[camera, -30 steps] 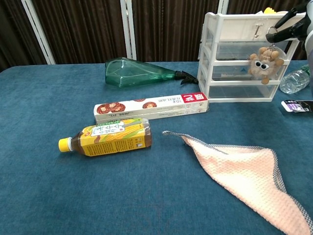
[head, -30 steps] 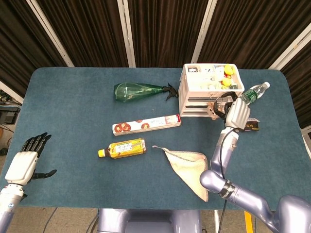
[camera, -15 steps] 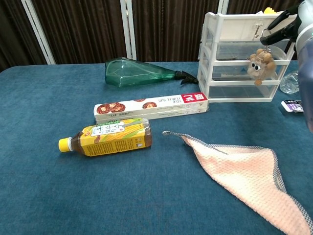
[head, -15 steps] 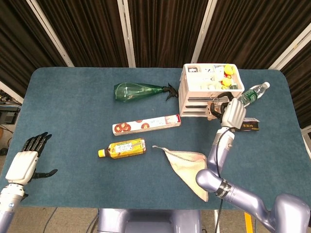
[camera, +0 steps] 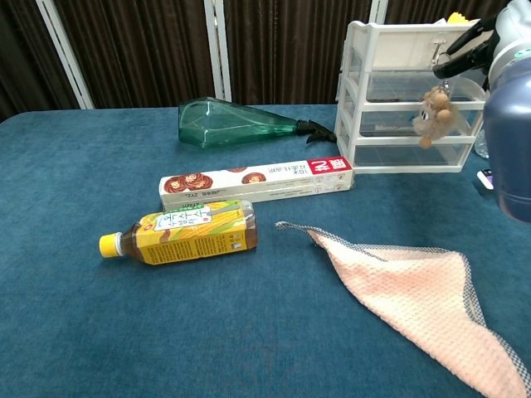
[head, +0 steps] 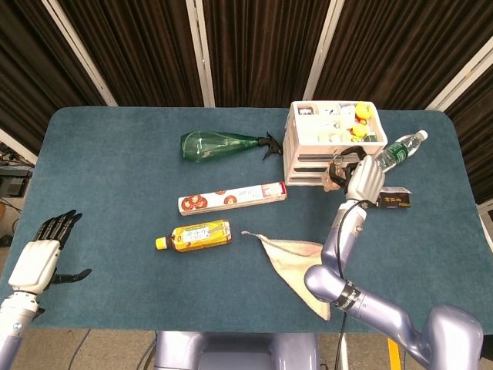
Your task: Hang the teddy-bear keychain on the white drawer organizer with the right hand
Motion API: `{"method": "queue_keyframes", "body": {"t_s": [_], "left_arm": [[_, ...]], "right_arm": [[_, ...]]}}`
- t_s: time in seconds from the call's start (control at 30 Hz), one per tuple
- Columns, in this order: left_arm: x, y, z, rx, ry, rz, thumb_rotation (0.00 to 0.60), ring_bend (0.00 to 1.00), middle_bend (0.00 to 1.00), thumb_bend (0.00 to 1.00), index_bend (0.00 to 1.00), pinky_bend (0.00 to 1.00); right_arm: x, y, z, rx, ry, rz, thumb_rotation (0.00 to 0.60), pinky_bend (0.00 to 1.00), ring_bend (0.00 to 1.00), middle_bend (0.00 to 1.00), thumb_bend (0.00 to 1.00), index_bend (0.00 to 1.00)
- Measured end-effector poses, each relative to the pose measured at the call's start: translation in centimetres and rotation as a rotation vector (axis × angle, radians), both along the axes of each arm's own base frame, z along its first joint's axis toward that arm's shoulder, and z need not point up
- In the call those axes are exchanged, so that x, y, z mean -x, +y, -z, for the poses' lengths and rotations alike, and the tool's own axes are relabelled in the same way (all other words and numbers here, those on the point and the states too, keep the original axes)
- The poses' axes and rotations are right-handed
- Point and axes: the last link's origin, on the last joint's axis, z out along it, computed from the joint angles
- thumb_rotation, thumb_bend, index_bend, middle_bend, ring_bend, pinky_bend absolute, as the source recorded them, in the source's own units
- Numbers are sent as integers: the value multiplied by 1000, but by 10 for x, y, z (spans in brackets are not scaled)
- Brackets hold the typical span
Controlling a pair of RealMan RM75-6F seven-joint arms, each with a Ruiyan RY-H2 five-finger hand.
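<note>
Teddy-bear keychain [camera: 433,112], a fuzzy brown lump, dangles by its metal ring from our right hand [head: 362,179], which pinches it against the front of the white drawer organizer [camera: 402,99] (a boxy plastic frame with clear drawers) at about one o'clock on the desk [head: 115,193]. Our left hand [head: 42,254] hovers spread and empty over the desk near its left edge at eight o'clock.

matt blue cloth table [camera: 75,332], glossy white plastic organizer [camera: 398,41], fuzzy plush keychain [camera: 433,112]
</note>
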Motion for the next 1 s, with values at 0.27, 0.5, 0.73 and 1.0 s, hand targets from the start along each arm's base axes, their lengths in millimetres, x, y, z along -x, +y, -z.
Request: {"method": "queue_keyframes", "body": {"t_s": [0.27, 0.5, 0.73, 1.0], "left_arm": [[0, 0, 0, 3, -4, -1, 600, 0, 0, 86, 0, 0], [-1, 0, 1, 6, -6, -1, 600, 0, 0, 87, 0, 0], [-1, 0, 1, 6, -6, -3, 600, 0, 0, 89, 0, 0], [-1, 0, 0, 4, -5, -7, 600, 0, 0, 88, 0, 0]], "right_arm": [[-8, -2, -3, 9, -11, 1, 600, 841, 1000, 1000, 234, 576], [-12, -6, -1, -3, -25, 18, 600, 840, 1000, 1000, 212, 581], [-14, -9, 5, -28, -32, 43, 600, 840, 1000, 1000, 132, 555], [-6, -7, 15, -80, -32, 79, 600, 841, 1000, 1000, 111, 464]]}}
